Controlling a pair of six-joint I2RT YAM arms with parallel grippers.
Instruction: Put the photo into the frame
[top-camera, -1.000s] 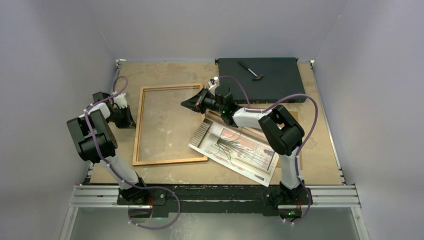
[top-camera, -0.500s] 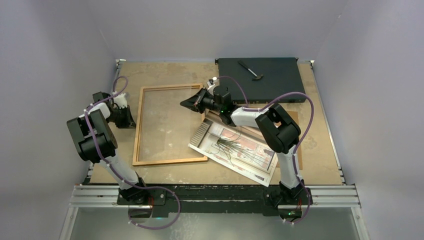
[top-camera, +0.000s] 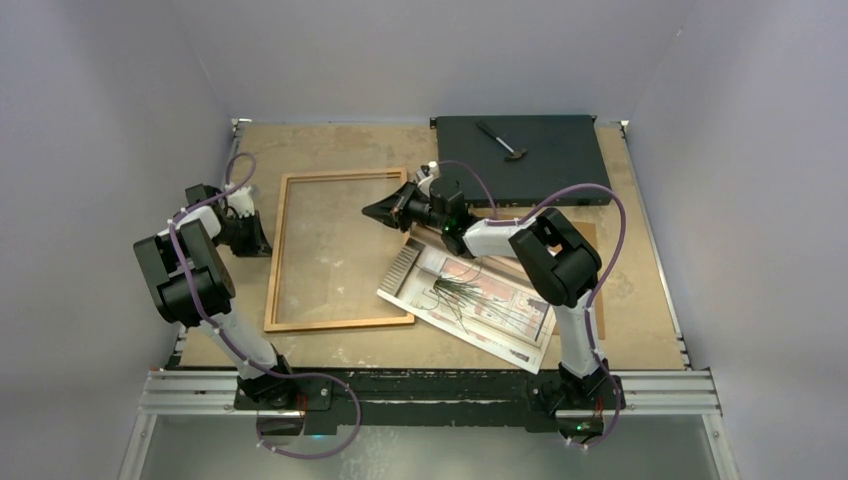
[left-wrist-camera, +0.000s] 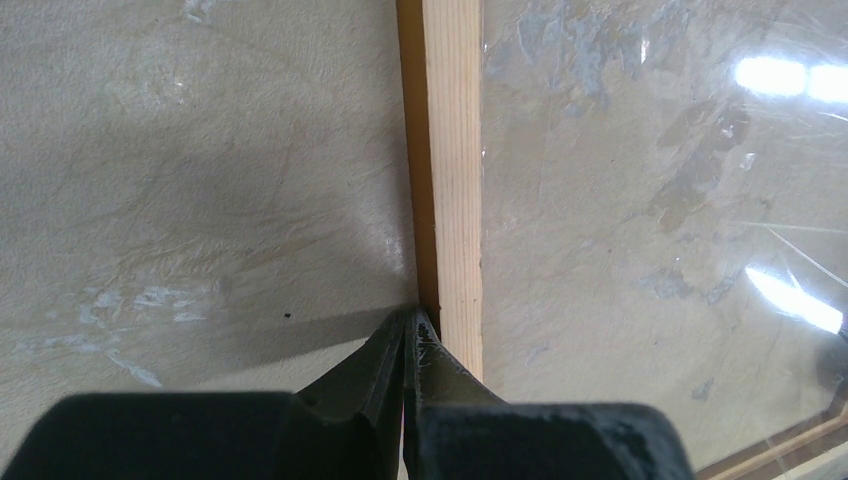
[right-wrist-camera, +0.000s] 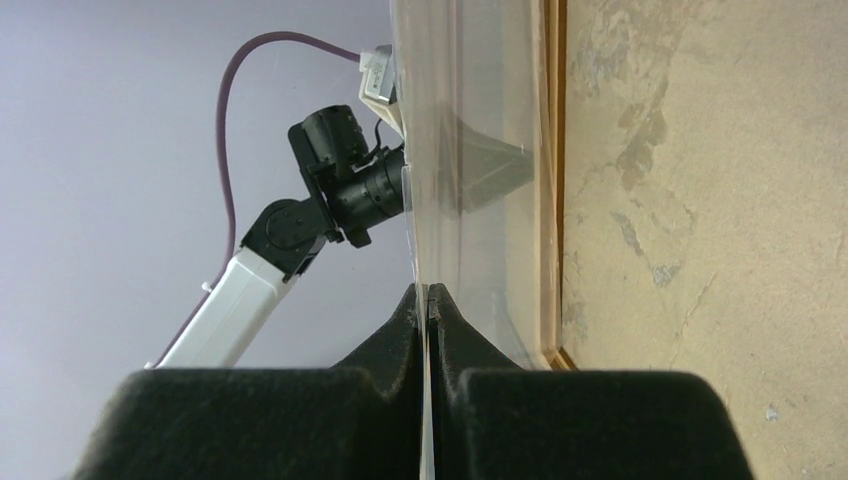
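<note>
The thin wooden frame (top-camera: 277, 255) lies flat on the left half of the table. My left gripper (left-wrist-camera: 412, 315) is shut and empty, its tips against the outer side of the frame's left rail (left-wrist-camera: 452, 150). My right gripper (right-wrist-camera: 428, 290) is shut on the edge of the frame's clear pane (right-wrist-camera: 470, 120), which it holds raised over the frame's upper right part (top-camera: 400, 172). The photo (top-camera: 470, 295), face up with dark grass-like lines, lies askew to the right of the frame, partly under the right arm.
A brown hardboard sheet (top-camera: 590, 235) lies under the photo. A black flat box (top-camera: 540, 160) with a small tool (top-camera: 500, 140) on it sits at the back right. Walls close in the table on three sides.
The right arm's elbow has shifted slightly left and the right gripper has turned a little with the pane. The left arm has not moved.
</note>
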